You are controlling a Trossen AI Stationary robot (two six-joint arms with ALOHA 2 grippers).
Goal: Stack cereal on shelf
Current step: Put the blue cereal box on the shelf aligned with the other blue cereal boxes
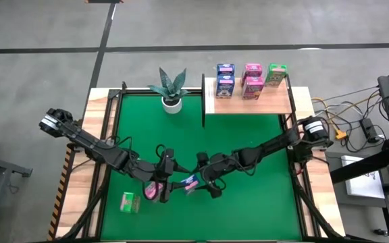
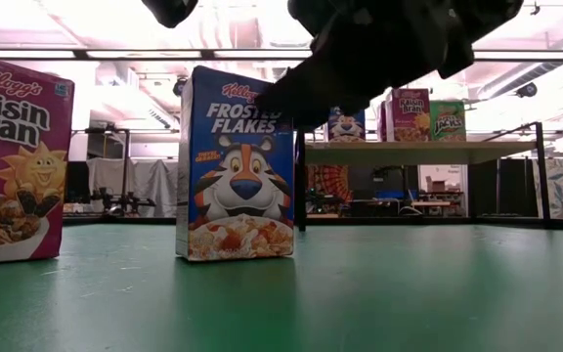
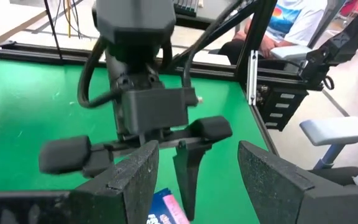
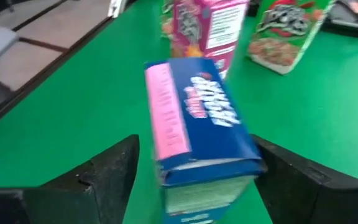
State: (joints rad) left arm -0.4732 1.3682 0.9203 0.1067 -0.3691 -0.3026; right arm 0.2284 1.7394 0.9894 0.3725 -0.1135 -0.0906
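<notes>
The shelf [image 1: 248, 104], a light-wood board in a thin black frame at the far right of the green desk [image 1: 248, 135], already carries five cereal boxes [image 1: 252, 81]: blue, pink and green, lined up near its back edge, probably to leave the front free for more. Three boxes remain on the mat near the front. The blue box [image 4: 197, 124], printed "Kellogg's Frosted Flakes" with a tiger, stands upright between the two arms in the low view. The right tool [image 1: 204, 182] has its jaws spread wide with this box between them, not pinched, so I judge it either just let go or is lining up a grasp. The pink box [image 2: 13, 161] reads "Raisin Bran" and sits just beside the left tool [image 1: 159, 181], whose jaws stand apart around nothing. The green box [image 1: 130, 202] lies apart toward the front left.
</notes>
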